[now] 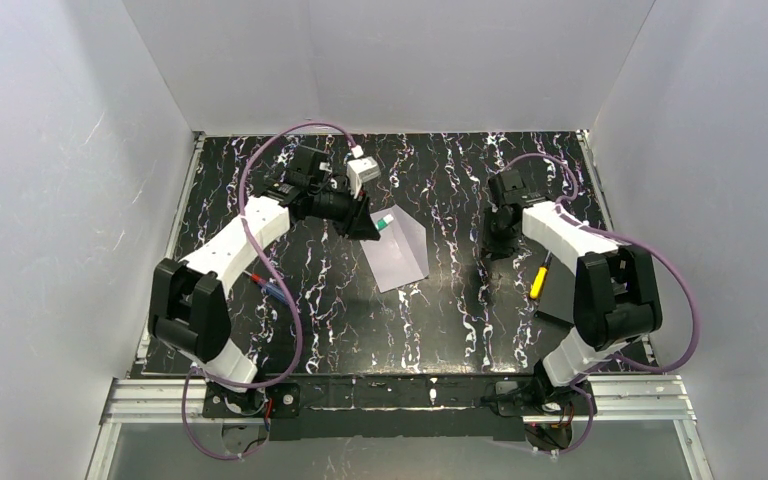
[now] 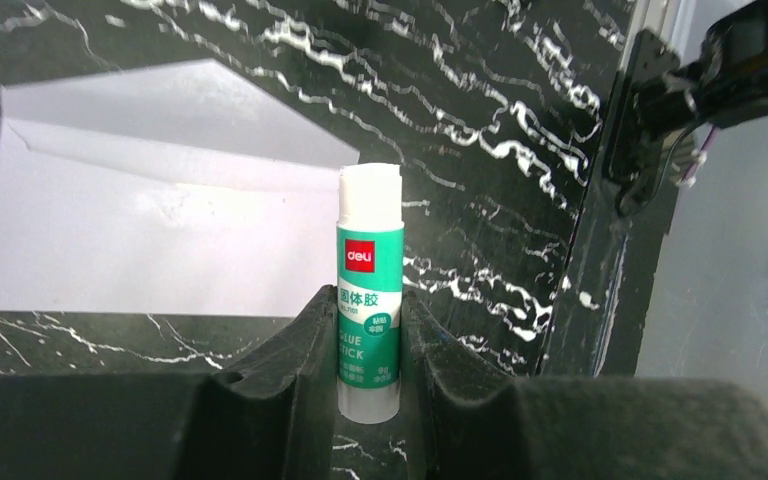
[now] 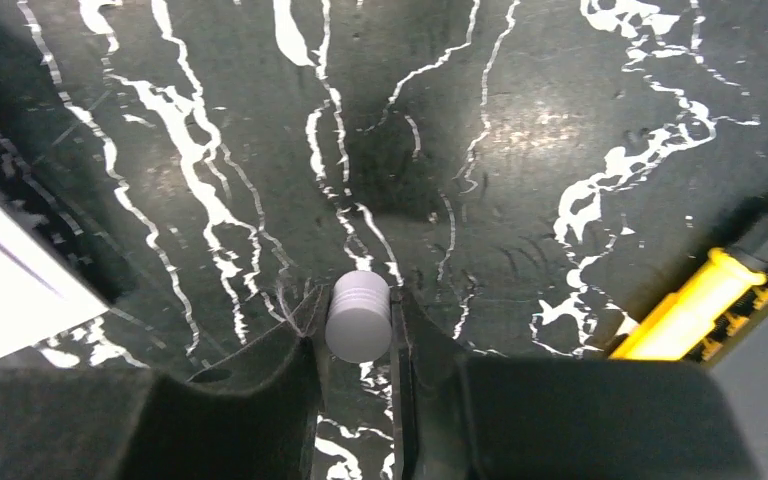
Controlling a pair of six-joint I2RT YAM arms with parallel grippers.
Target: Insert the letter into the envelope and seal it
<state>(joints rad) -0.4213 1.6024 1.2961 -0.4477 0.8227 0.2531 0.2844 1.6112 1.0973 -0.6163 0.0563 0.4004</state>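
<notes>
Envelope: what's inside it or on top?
Nothing lies on the envelope; its flap is open. Its own paper hides the inside, so no letter can be seen.

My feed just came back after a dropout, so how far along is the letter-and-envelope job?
No loose letter shows in any view, so it is probably inside the envelope, though that cannot be confirmed. In hand: the left gripper clamps an uncapped glue stick near the open flap, and the right gripper holds a white cap, likely the stick's. Left: glue the flap, fold it shut, press.
</notes>
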